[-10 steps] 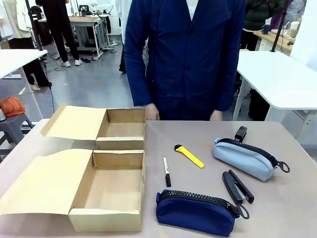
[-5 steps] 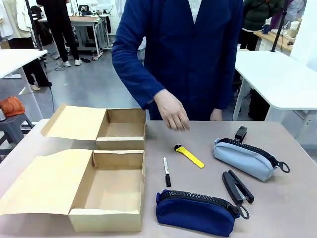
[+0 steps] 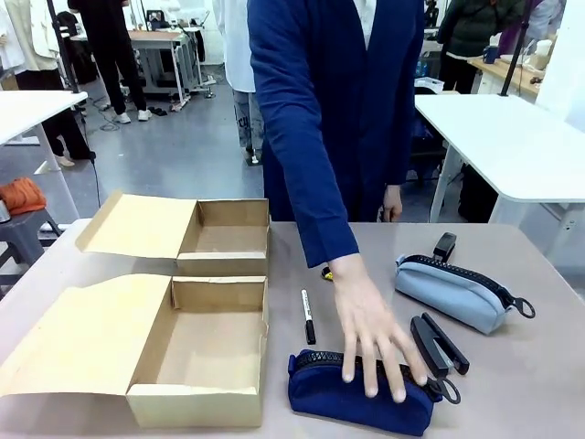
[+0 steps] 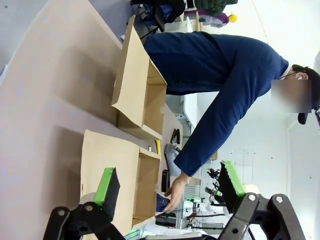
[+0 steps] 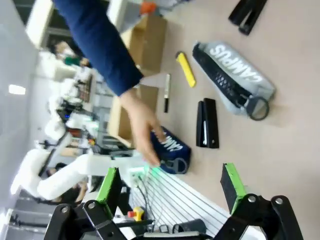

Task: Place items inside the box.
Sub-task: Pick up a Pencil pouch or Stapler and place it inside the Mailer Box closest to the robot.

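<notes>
Tabletop (image 3: 548,384) shared with person: I see hand (image 3: 370,334) resting on navy pouch (image 3: 334,402), just right of near open box (image 3: 196,402). Grey pouch (image 3: 452,291), marker (image 3: 308,316), long stapler (image 3: 437,344) lie loose nearby. Left gripper (image 4: 169,182) jaws wide apart, empty; right gripper (image 5: 170,182) likewise

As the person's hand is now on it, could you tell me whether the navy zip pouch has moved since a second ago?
No. The navy zip pouch still lies right of the near box, below the black marker pen.
</notes>
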Motion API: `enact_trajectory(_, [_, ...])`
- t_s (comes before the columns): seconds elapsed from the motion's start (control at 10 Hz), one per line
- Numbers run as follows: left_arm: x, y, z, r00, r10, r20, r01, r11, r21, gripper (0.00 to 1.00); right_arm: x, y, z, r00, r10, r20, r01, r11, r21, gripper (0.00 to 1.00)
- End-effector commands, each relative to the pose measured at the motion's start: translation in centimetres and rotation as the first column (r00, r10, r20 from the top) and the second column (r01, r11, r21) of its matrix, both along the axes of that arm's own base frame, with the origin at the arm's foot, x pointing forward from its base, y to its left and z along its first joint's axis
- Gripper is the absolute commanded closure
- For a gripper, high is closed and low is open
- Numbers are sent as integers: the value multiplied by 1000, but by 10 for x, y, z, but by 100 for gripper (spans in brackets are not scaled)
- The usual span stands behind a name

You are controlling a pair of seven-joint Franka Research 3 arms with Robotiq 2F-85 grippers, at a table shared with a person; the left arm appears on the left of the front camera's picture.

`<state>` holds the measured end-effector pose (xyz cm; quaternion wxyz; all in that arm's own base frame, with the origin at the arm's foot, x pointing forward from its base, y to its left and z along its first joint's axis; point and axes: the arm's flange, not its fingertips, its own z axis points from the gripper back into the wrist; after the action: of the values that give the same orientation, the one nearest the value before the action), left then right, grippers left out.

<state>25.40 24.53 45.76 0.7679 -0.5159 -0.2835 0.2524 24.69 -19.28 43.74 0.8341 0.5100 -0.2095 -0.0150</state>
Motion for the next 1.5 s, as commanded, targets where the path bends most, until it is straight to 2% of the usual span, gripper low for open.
enact_trajectory(0.0, [1, 1, 0, 1000, -6, 30, 6, 1000, -1, 0, -57, -56, -11, 991, -70, 117, 53, 988, 145, 0])
enact_trajectory(0.1, [1, 1, 0, 1000, -6, 30, 6, 1000, -1, 0, -70, -66, -18, 985, -121, 122, 99, 979, 176, 0])
enact_trajectory(0.2, [1, 1, 0, 1000, -6, 30, 6, 1000, -1, 0, -70, -67, -23, 986, -117, 117, 94, 978, 185, 0])
enact_trajectory(0.5, [1, 1, 0, 1000, -6, 30, 6, 1000, -1, 0, -49, -60, -19, 991, -91, 94, 75, 985, 157, 0])
enact_trajectory(0.7, [1, 1, 0, 1000, -6, 30, 6, 1000, -1, 0, -40, -48, -15, 989, -118, 92, 109, 989, 98, 0])
enact_trajectory(0.8, [1, 1, 0, 1000, -6, 30, 6, 1000, -1, 0, -29, -28, -11, 979, -115, 167, 111, 993, 37, 0])
enact_trajectory(1.0, [1, 1, 0, 1000, -6, 30, 6, 1000, -1, 0, 16, 53, -5, 965, -6, 263, 78, 961, -264, 0])
enact_trajectory(1.1, [1, 1, 0, 1000, -6, 30, 6, 1000, -1, 0, 37, 94, -7, 954, 48, 296, 84, 904, -419, 0])
enact_trajectory(1.2, [1, 1, 0, 1000, -6, 30, 6, 1000, -1, 0, 52, 130, -13, 944, 121, 306, 86, 806, -585, 0])
enact_trajectory(1.3, [1, 1, 0, 1000, -6, 30, 6, 1000, -1, 0, 57, 151, -18, 935, 195, 297, 68, 722, -689, 0])
enact_trajectory(1.4, [1, 1, 0, 1000, -6, 30, 6, 1000, -1, 0, 58, 143, -9, 923, 83, 376, 190, 751, -632, 0])
